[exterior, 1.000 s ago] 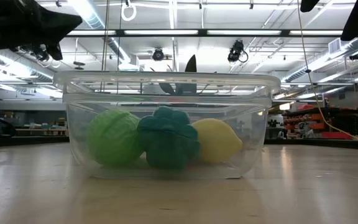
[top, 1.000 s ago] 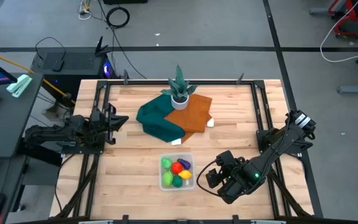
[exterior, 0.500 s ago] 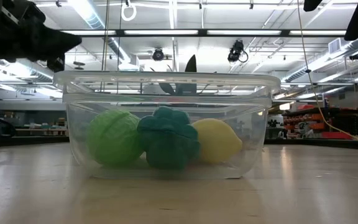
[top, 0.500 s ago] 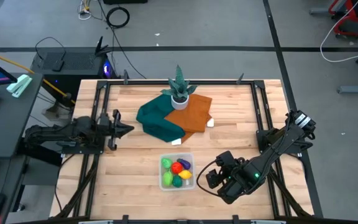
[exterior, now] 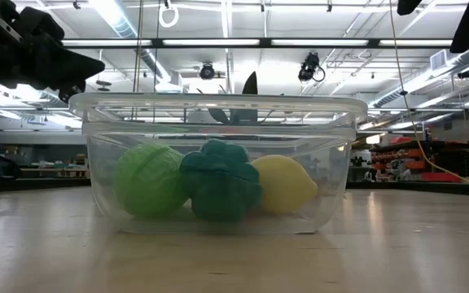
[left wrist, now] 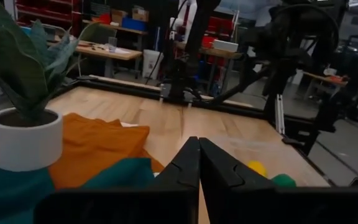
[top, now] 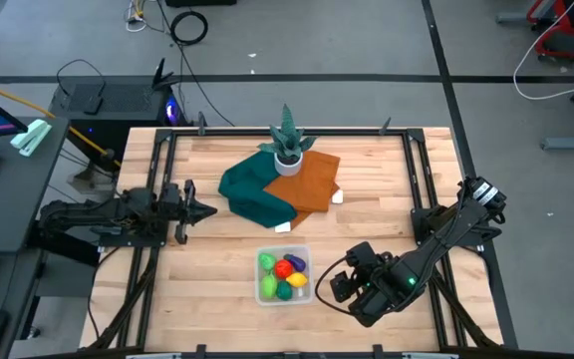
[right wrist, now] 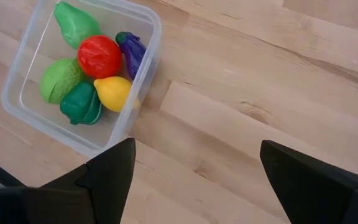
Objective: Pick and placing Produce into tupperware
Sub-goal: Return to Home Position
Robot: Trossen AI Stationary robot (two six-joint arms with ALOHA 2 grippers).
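High view: tupperware (right wrist: 114, 15) holding produce (right wrist: 98, 56) sits near right fingers (right wrist: 114, 171), spread; left fingers (left wrist: 185, 168) pressed together, well apart.

High view: overhead, looking down at a slant, far enough off to hold the whole table (top: 207, 249). Low view: at table-top height, close against the tupperware (exterior: 218, 122), facing level into the room (exterior: 430, 155) behind. Left wrist view: low, looking across the table past the plant (left wrist: 23, 130). Right wrist view: above, tilted down on the tupperware. All 4 views share the tupperware: high, low, left wrist, right wrist.
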